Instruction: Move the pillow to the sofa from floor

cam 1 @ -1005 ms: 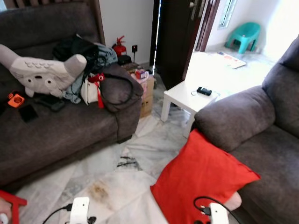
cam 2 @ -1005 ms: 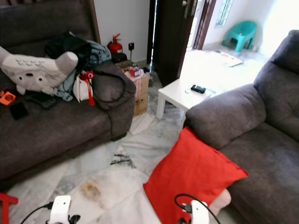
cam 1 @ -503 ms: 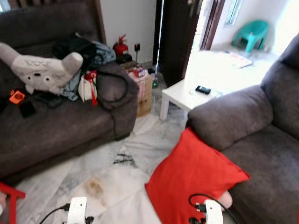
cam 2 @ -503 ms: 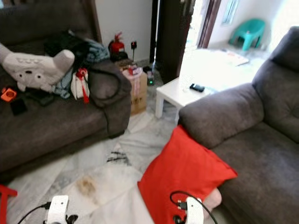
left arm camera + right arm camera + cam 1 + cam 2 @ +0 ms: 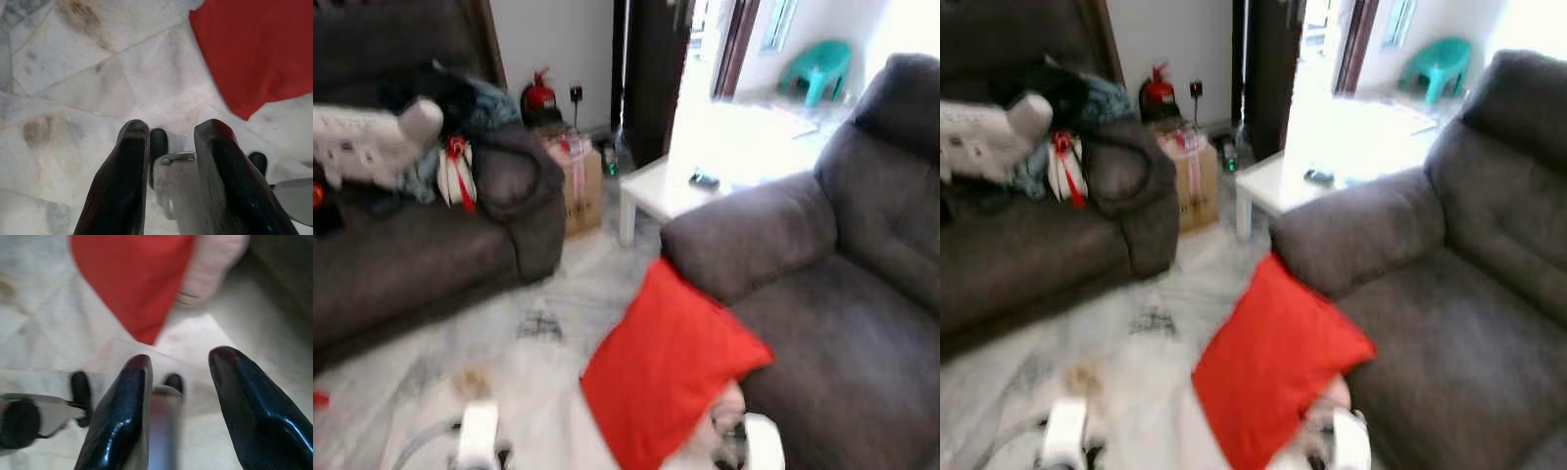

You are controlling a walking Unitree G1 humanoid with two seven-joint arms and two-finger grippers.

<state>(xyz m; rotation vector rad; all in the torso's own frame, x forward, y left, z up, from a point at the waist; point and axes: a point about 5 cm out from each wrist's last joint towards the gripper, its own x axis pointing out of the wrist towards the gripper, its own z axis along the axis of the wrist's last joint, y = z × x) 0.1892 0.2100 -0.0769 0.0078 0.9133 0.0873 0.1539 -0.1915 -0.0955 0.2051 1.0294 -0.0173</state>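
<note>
We saw the pillow point(image 5: 666, 377) on the floor point(image 5: 538, 328), tilted up w/ its upper edge against the sofa point(image 5: 822, 323) front, at the armrest. A pale cushion point(image 5: 215, 264) poked out from under its lower corner.

Both tools were low and empty. Left tool point(image 5: 171, 171): fingers apart, over bare tile, pillow corner near but not touching. Right tool point(image 5: 178, 401): fingers apart, nothing between, pillow corner just ahead.

Risks, as we judged them:
- Head views were blurred, so aim could be off and a tool might hit tile.
- One-tool pinch at a corner: soft pillow could sag, drag or slip out.
- Pale cushion could get caught along w/ it.
- Pillow leans against the armrest front; a lift straight up could snag there.
</note>
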